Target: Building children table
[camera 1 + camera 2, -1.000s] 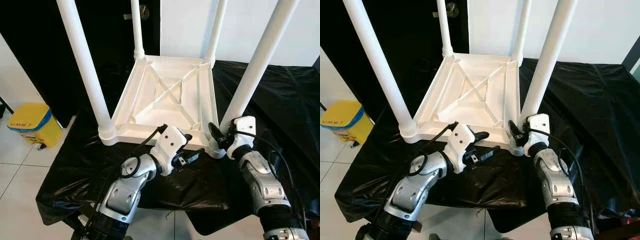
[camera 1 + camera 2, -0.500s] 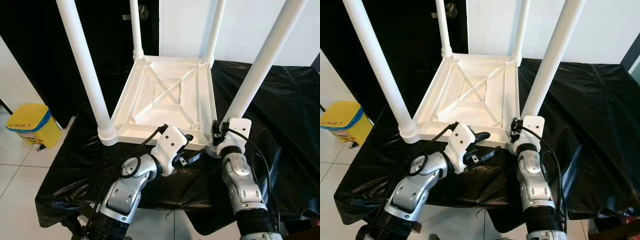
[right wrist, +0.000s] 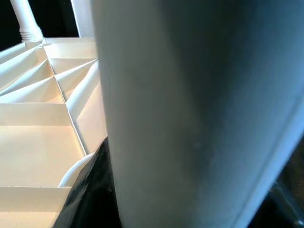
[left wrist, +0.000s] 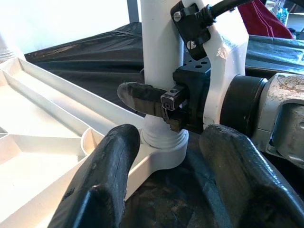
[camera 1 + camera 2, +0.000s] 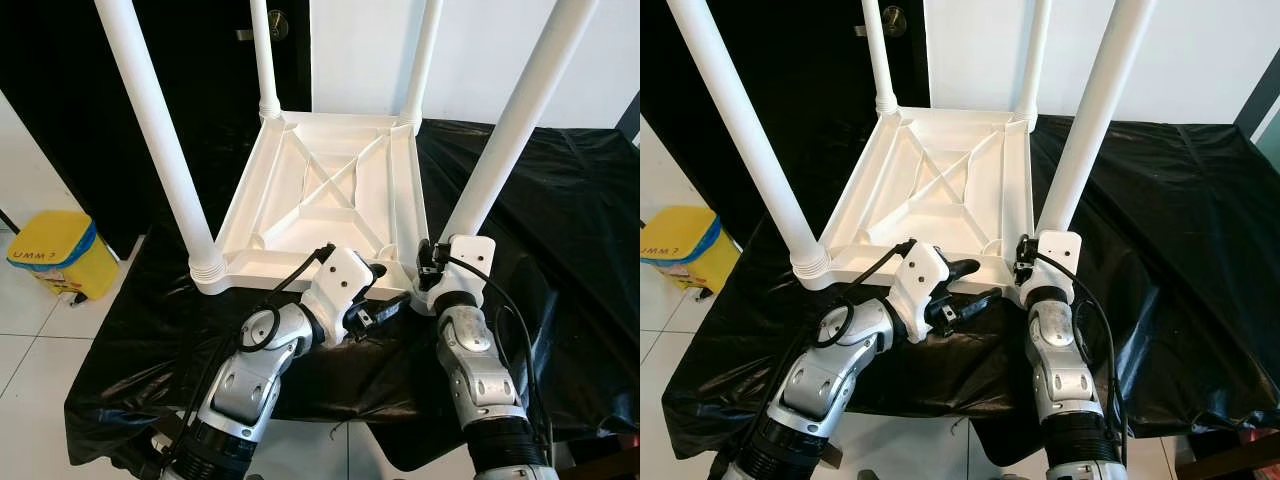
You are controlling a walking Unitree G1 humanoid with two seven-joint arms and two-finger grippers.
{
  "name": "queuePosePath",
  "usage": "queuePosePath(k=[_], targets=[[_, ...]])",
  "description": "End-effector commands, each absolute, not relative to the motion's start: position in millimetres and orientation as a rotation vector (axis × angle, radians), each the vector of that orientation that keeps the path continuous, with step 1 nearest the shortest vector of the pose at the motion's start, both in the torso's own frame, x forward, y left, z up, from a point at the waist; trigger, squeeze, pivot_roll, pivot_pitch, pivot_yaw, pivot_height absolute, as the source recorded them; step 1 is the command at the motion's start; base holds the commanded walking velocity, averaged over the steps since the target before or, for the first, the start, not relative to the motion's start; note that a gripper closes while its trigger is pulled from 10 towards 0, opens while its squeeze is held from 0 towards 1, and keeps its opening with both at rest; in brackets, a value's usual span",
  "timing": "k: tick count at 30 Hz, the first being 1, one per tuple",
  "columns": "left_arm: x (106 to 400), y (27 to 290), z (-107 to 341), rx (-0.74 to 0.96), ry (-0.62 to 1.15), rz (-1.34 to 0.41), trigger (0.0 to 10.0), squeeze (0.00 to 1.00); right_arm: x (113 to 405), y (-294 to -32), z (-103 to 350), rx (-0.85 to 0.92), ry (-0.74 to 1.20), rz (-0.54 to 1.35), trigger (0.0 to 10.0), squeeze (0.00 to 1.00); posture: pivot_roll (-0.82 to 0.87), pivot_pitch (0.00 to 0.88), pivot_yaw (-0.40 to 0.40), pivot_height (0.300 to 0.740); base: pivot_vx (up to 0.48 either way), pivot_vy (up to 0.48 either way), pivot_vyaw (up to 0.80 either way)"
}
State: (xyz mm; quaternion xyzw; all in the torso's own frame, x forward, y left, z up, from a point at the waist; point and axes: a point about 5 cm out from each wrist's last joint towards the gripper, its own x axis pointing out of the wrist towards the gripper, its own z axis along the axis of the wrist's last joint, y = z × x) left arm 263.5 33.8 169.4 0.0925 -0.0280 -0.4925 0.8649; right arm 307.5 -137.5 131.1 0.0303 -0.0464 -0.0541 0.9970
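Black sheet point(image 5: 560, 230) over a low surface, tiled floor, yellow bin point(image 5: 52, 252) to the left. Right gripper point(image 4: 156, 102): fingers pinching the near right leg point(image 5: 515, 120) just above its socket. Left gripper point(image 5: 385, 300): fingers spread, empty, beside that same corner. Table top point(image 5: 330, 200): white, upside down on the sheet, ribbed underside showing. Legs: all four stood upright in the corner sockets. Assembly judged nearly complete; tightening of the last leg and turning over remained.

bright, even daylight | eye views sharp | R wrist view blurred, shaded
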Motion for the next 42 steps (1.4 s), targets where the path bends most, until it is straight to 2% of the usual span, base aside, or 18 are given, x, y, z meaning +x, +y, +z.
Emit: queuePosePath(k=[1,2,10,19,20,23,24,25,26,27,42], targets=[[264.1,35.3,168.2,0.197,-0.050,-0.994,10.0,0.00,306.3,-128.6,122.6,0.071,-0.048,-0.081,10.0,0.85,-0.06,0.065,0.014,0.740,0.000,0.000,0.00],[264.1,35.3,168.2,0.196,-0.050,-0.993,10.0,0.00,306.1,-129.4,123.7,0.070,-0.056,-0.077,10.0,1.00,-0.06,0.065,0.014,0.740,0.000,0.000,0.00],[265.4,36.0,169.1,0.195,-0.052,-0.984,10.0,0.00,303.2,-139.2,130.8,0.075,-0.110,0.007,10.0,1.00,-0.06,0.066,0.011,0.740,0.000,0.000,0.00],[266.8,34.9,169.5,0.194,-0.054,-0.990,10.0,0.00,305.9,-154.2,136.9,0.019,-0.111,0.347,10.0,1.00,-0.08,0.066,0.019,0.740,0.000,0.000,0.00],[267.0,34.6,169.5,0.195,-0.054,-0.992,10.0,0.00,308.1,-157.3,137.1,-0.003,-0.100,0.380,10.0,0.31,-0.08,0.065,0.021,0.740,0.000,0.000,0.00],[267.2,34.4,169.5,0.196,-0.054,-0.993,10.0,0.00,310.5,-161.1,137.5,-0.024,-0.090,0.403,10.0,0.31,-0.08,0.065,0.021,0.740,0.000,0.000,0.00],[267.3,34.6,169.7,0.197,-0.054,-0.994,10.0,0.00,312.3,-163.6,138.0,-0.041,-0.087,0.410,10.0,0.00,-0.07,0.065,0.022,0.740,0.000,0.000,0.00],[267.6,35.2,170.0,0.197,-0.055,-0.992,10.0,0.00,315.4,-168.7,138.1,-0.065,-0.078,0.408,9.2,0.00,-0.07,0.064,0.020,0.740,0.000,0.000,0.00],[267.5,35.7,170.1,0.198,-0.055,-0.991,10.0,0.00,316.2,-171.3,137.7,-0.073,-0.073,0.409,3.9,0.00,-0.07,0.064,0.020,0.740,0.000,0.000,0.00],[267.2,36.1,170.1,0.198,-0.055,-0.990,10.0,0.00,316.2,-172.9,136.9,-0.074,-0.069,0.410,0.0,0.00,-0.07,0.065,0.019,0.740,0.000,0.000,0.00],[264.8,35.9,168.8,0.194,-0.049,-0.999,10.0,0.00,310.7,-177.3,125.4,-0.070,-0.022,0.423,0.0,0.00,-0.08,0.067,0.030,0.740,0.000,0.000,0.00]])
